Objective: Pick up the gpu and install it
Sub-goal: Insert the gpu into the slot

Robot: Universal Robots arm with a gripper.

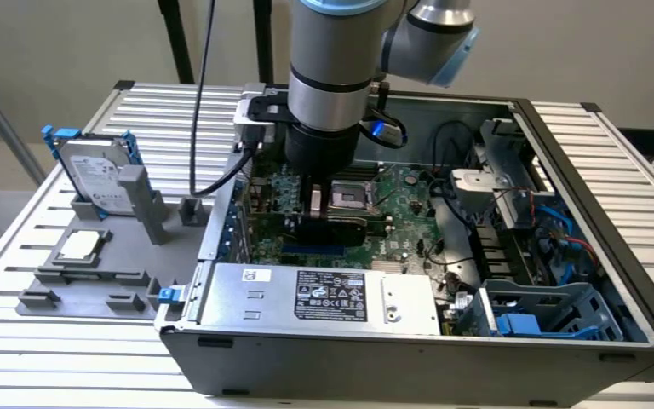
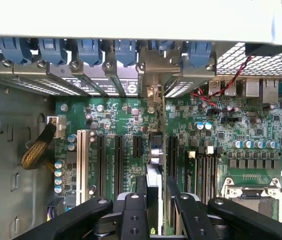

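Observation:
The gpu [image 2: 154, 150] shows edge-on in the wrist view as a thin dark card standing upright over the green motherboard [image 2: 126, 115]. Its silver bracket [image 2: 153, 70] sits at the case's rear slot openings, between the blue latches. My gripper [image 2: 155, 210] is shut on the card's top edge, one black finger [image 2: 133, 215] on each side. The card runs in line with the black expansion slots [image 2: 117, 160]. In the exterior view, my gripper [image 1: 333, 220] is lowered into the open computer case [image 1: 418, 362], just above the motherboard [image 1: 407, 200].
The CPU socket [image 1: 350, 198] lies beside the gripper. A silver power supply [image 1: 327, 294] fills the case's near side, with cables [image 1: 554, 230] and a blue drive cage [image 1: 543, 311] at the exterior view's right. Outside, a grey fixture holds a hard drive [image 1: 94, 175] and CPU chip [image 1: 81, 245].

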